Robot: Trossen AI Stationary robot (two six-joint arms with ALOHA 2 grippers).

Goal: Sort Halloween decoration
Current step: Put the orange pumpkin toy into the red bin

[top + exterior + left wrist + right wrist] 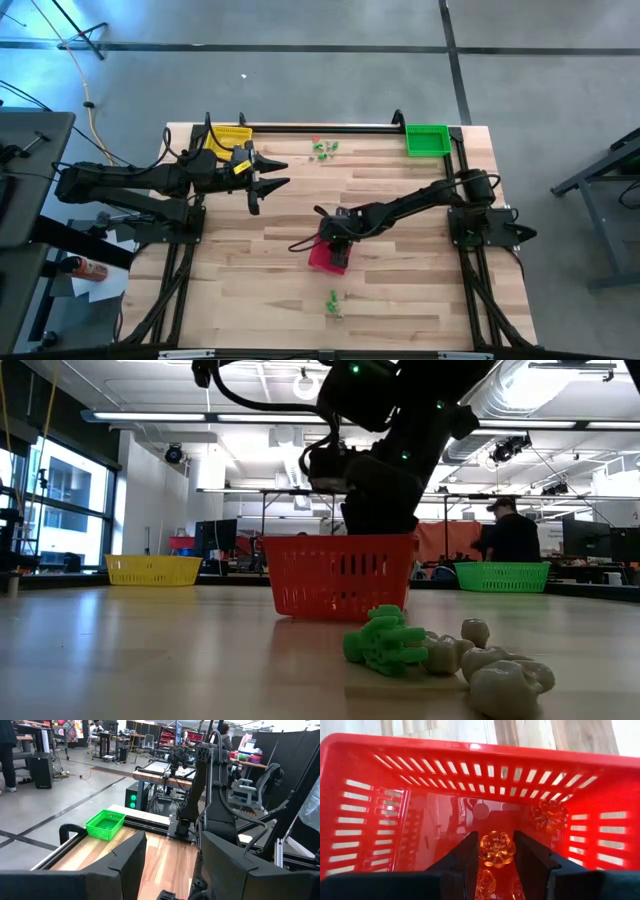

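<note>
A red mesh basket [330,256] stands mid-table, and my right gripper [336,232] reaches down into it. In the right wrist view its fingers flank a small orange pumpkin trinket [496,849] over the basket's floor [445,815]. Three more orange trinkets lie inside. Tiny green trinkets lie near the far edge [325,150] and near the near edge [333,303]. That near cluster shows close up as a green trinket [385,640] beside pale ones [500,672]. My left gripper [272,176] hangs open beside the yellow basket [230,136]. My right gripper [496,865] pinches the orange pumpkin trinket by its two opposite sides [482,849] between the fingers. It comes from above, pointing down into the red basket. The trinket fills the gap between the fingers. I cannot tell whether it rests on the basket floor.
The green basket [427,140] sits at the far right corner, the yellow one at the far left. A black rail [330,127] runs along the far edge. Bare wood lies between the red basket and the near trinkets. A person [510,535] stands in the room beyond.
</note>
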